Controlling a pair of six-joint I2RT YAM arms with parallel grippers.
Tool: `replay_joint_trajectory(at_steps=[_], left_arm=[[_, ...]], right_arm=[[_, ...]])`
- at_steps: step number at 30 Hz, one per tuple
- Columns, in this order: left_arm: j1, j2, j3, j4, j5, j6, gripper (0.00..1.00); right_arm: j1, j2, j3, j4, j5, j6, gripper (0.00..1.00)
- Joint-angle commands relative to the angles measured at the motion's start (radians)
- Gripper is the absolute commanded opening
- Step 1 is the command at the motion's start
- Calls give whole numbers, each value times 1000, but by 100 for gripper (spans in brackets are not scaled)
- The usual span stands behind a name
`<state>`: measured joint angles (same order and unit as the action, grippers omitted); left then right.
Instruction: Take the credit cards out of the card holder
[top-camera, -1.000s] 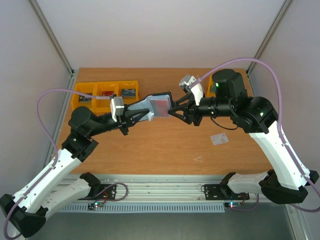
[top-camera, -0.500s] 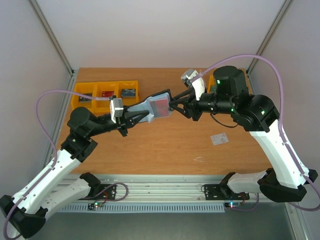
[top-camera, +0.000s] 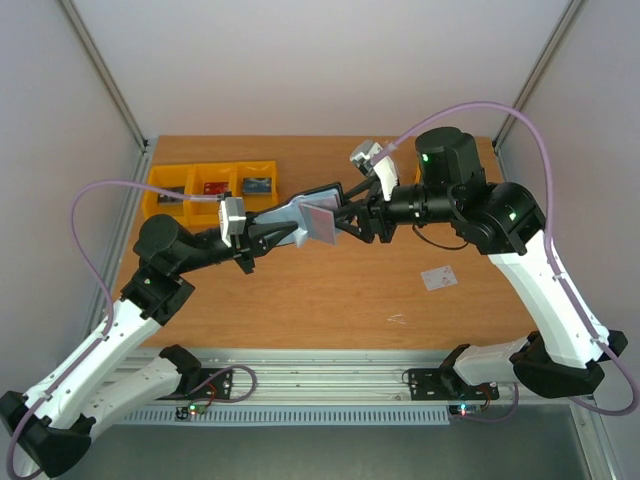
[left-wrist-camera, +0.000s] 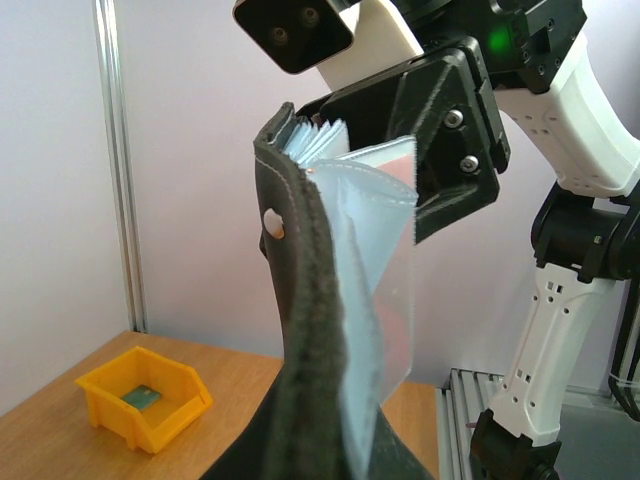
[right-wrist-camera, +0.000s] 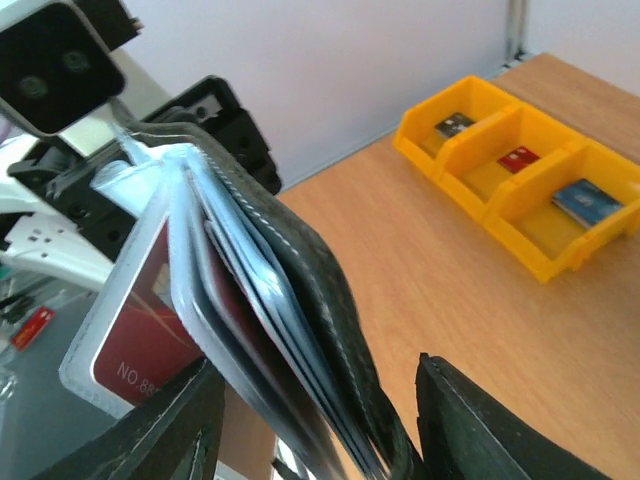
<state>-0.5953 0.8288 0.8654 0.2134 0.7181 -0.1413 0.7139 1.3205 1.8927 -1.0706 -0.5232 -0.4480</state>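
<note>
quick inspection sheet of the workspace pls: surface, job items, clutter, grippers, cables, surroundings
surface: wooden table; one pale speck near the front, too small to identify
job's things: card holder held up in the air, fanned open; red card in a clear sleeve, not yet out; whitish card lying flat on the table, right side
clutter: yellow bins at the far left, small items inside
grippers: left gripper shut on the card holder; right gripper open, fingers either side of the holder's leaves
cables: purple cable arching above each arm
surroundings: white walls, metal frame posts
</note>
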Motion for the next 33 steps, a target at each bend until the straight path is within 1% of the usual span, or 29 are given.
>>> replay_joint_trajectory(at_steps=[1, 5, 7, 9, 11, 14, 16, 17, 18, 19, 20, 22, 23, 26, 28, 29, 31, 33], left_arm=[[5, -19, -8, 56, -7, 9, 0], [5, -17, -10, 60, -2, 4, 0], [5, -18, -11, 60, -2, 2, 0], [5, -19, -12, 58, -3, 0, 0], [5, -20, -14, 57, -6, -2, 0], [5, -17, -18, 57, -26, -4, 0], [5, -18, -21, 51, -76, -13, 1], [5, -18, -24, 45, -122, -14, 12], [5, -18, -26, 39, -172, -14, 32], [5, -17, -29, 33, -232, -11, 47], [6, -18, -31, 28, -287, 0, 55], [8, -19, -35, 22, -377, 20, 61], [11, -19, -35, 17, -404, 36, 62], [15, -17, -40, -9, -472, 66, 63], [17, -14, -43, -22, -470, 68, 63], [17, -14, -45, -32, -451, 69, 62], [18, -15, -46, -45, -393, 81, 62], [17, -13, -49, -51, -339, 76, 61]], right_arm=[[-3, 19, 14, -11, -125, -5, 55], [7, 42, 2, 7, -88, 18, 61], [16, 42, -21, 50, -83, 31, 61], [29, 40, -42, 92, -75, 42, 58], [33, 32, -61, 129, -67, 53, 50], [34, 26, -82, 155, -67, 67, 28], [34, 28, -81, 152, -56, 72, 14], [34, 28, -81, 146, -40, 74, 7], [34, 28, -81, 139, -16, 77, 3], [34, 28, -79, 128, 24, 82, 1], [34, 29, -74, 105, 70, 90, 1], [34, 39, -50, 45, 205, 111, 1], [34, 49, -28, 3, 284, 127, 1], [46, 122, 57, -173, 705, 196, 1], [65, 203, 131, -332, 984, 240, 1], [74, 246, 173, -418, 1076, 271, 1], [91, 328, 259, -543, 1153, 301, 1], [115, 368, 307, -575, 1160, 301, 1]])
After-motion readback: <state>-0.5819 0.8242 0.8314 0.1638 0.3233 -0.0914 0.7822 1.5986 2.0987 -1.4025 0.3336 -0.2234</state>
